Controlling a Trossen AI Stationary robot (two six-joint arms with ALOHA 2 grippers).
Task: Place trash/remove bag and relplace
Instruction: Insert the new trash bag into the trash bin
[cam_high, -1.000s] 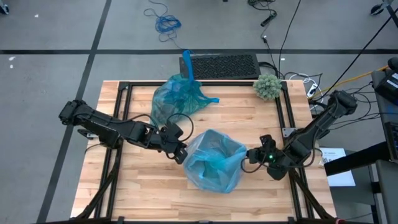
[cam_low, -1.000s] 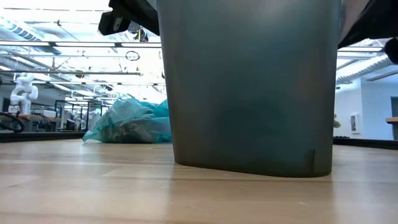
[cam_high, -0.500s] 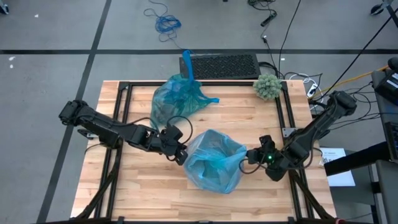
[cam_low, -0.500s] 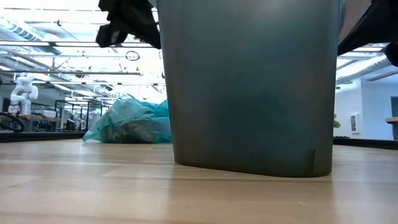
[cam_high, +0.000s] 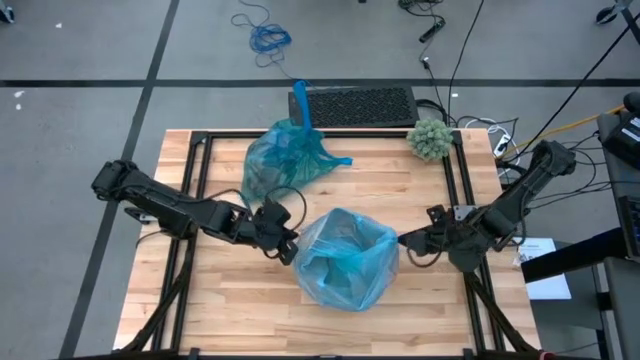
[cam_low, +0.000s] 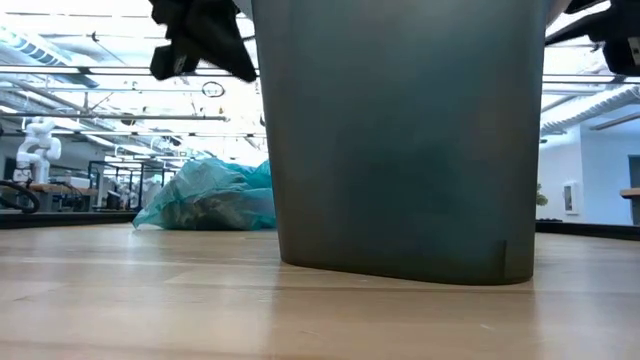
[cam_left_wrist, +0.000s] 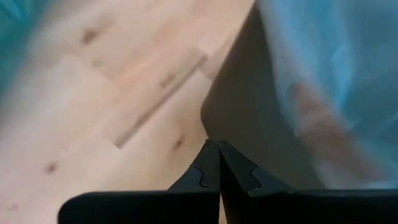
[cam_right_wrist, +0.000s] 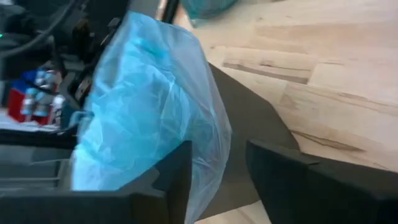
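Two pincers at the bin (cam_high: 345, 258): my left pincer (cam_high: 287, 245) closed empty beside its rim, my right pincer (cam_high: 410, 240) apart by the loose fresh bag (cam_high: 340, 265), which may slip in; trash sits bagged (cam_high: 285, 155) behind.

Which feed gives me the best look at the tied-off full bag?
The high view: the full bag shows whole, lying beyond the bin near the table's far edge. The low view shows only its left part beside the bin. The wrist views catch only blurred slivers at most.
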